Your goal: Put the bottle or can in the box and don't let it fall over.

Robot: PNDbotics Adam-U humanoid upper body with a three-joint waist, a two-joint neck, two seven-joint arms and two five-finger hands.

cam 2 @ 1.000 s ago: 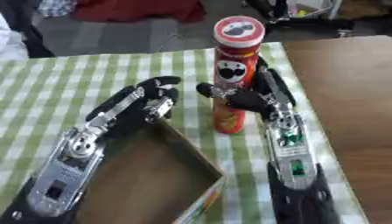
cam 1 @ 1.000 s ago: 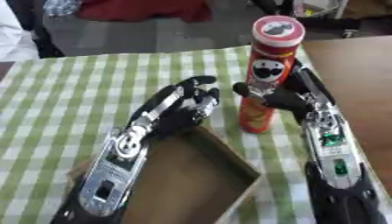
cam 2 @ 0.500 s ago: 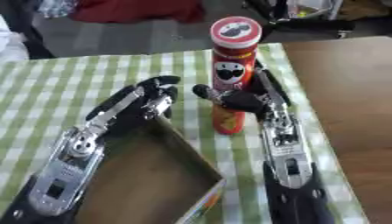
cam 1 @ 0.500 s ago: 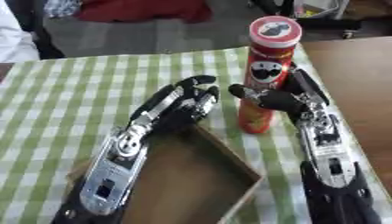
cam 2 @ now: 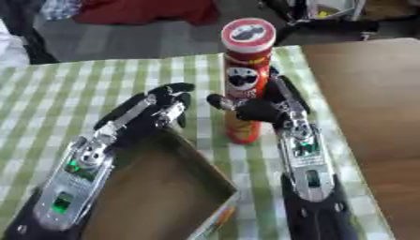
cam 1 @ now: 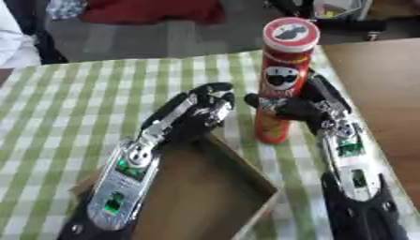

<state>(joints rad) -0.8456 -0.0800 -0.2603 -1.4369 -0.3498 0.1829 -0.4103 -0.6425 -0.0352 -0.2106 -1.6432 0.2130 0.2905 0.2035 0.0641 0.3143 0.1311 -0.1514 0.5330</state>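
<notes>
Checked cloth, tall red can [cam 1: 282, 79] upright.

Right hand [cam 2: 261, 110] round can [cam 2: 244, 75] (upright)

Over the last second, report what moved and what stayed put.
Little changed. The right robot hand stays curled round the tall red crisp can, which stays upright on the green checked tablecloth, perhaps nudged slightly toward the open brown cardboard box. The left robot hand still rests at the box's far rim.
</notes>
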